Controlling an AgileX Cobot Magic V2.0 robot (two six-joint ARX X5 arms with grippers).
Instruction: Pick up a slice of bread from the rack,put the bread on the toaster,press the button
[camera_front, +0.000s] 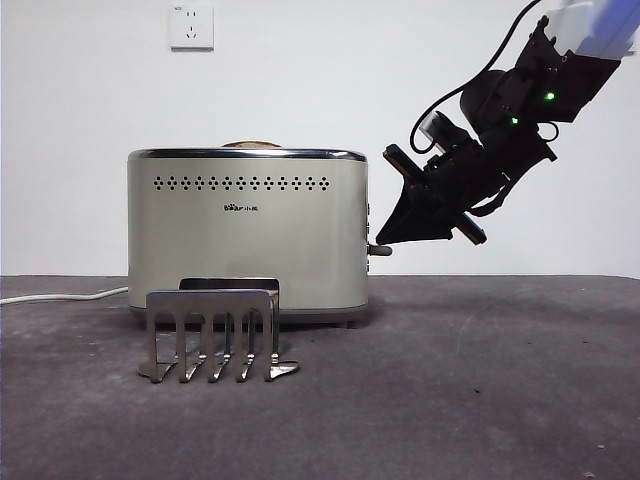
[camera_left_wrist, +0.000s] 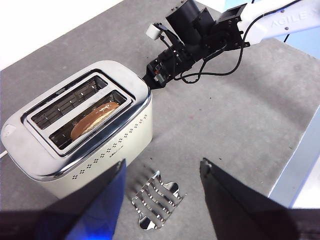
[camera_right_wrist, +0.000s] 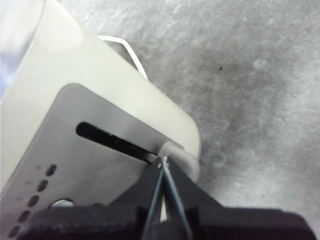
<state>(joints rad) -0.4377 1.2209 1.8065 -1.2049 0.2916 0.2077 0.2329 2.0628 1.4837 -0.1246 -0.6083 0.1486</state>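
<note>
Toaster (camera_front: 247, 228) sits mid-table w/ its long side facing the front cam, long axis running left-right; slots run along that same axis. Slice of bread (camera_left_wrist: 95, 119) is down in the slot nearer the dotted side, lying lengthwise, only its brown crust showing above the chrome rim (front view shows just a sliver of dome). Rack (camera_front: 214, 335) stands empty just in front of the toaster, comb plate facing the cam, apart from it.

Button (camera_front: 379, 250) sticks out sideways from the narrow end, low on its slot. Right gripper (camera_right_wrist: 163, 165) comes in tilted from high on that side, jaws pressed together w/ nothing between them, tips touching the lever knob from above.

Left gripper (camera_left_wrist: 162, 172) hangs high over the rack, jaws spread wide, holding nothing.
</note>
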